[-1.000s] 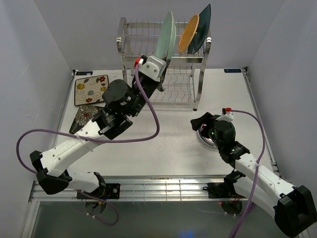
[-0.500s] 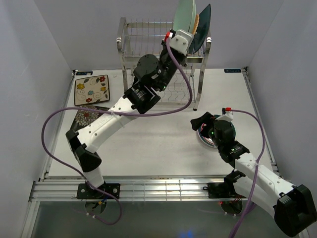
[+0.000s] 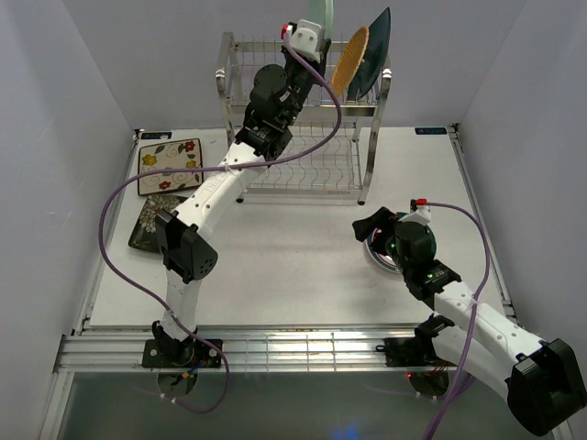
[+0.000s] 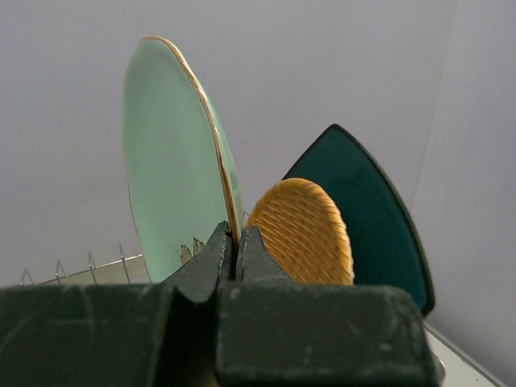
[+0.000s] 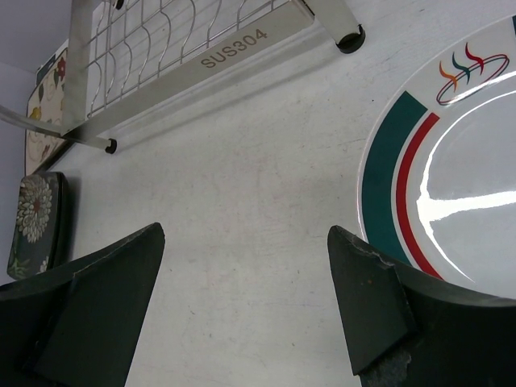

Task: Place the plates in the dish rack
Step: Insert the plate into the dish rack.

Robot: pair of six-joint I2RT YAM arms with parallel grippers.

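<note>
My left gripper (image 3: 315,27) is raised over the top tier of the steel dish rack (image 3: 275,174) and is shut on the lower rim of the pale green plate (image 3: 324,13), held upright on edge. In the left wrist view the jaws (image 4: 234,239) pinch the green plate (image 4: 169,161), just left of the woven orange plate (image 4: 305,234) and the teal plate (image 4: 375,214). Both stand in the top tier (image 3: 349,60) (image 3: 374,48). My right gripper (image 5: 246,234) is open and empty, low over the table beside the white striped-rim plate (image 5: 451,185).
The cream floral rectangular plate (image 3: 170,167) and the dark floral plate (image 3: 147,223) lie on the table at far left. The rack's lower shelf (image 5: 177,40) and foot show in the right wrist view. White walls enclose the table on three sides.
My left arm has stretched back, carrying the green plate level over the rack's top tier, next to the orange plate. The right arm has not moved.
</note>
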